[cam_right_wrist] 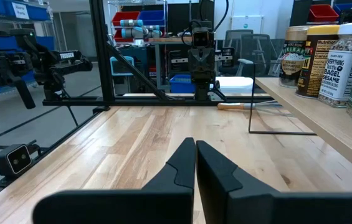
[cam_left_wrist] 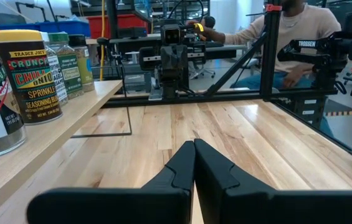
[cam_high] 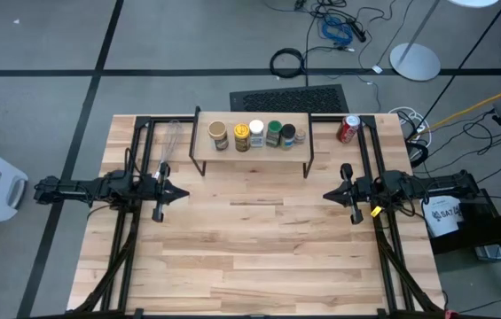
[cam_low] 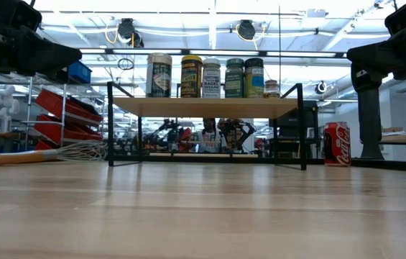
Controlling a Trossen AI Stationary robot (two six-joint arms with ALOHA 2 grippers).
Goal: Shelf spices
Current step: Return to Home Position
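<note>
Several spice jars [cam_high: 254, 135] stand upright in a row on the shelf [cam_high: 250, 149], a small light-wood board on thin black legs at the middle of the table's far side. In the low view the jars [cam_low: 210, 77] line the shelf board [cam_low: 203, 107]. My left gripper [cam_high: 183, 190] hovers shut above the table at the left, pointing level toward the right. My right gripper [cam_high: 327, 194] hovers shut at the right, pointing level toward the left. Each wrist view shows its own shut fingertips [cam_left_wrist: 194, 144] [cam_right_wrist: 195, 143] and the jars [cam_left_wrist: 35, 78] [cam_right_wrist: 331, 62] to one side.
A red soda can [cam_high: 348, 129] stands right of the shelf, and a wire whisk [cam_high: 168, 151] lies left of it. The wooden tabletop [cam_high: 259, 248] spreads between and in front of the arms. A person [cam_left_wrist: 288, 37] sits beyond the table.
</note>
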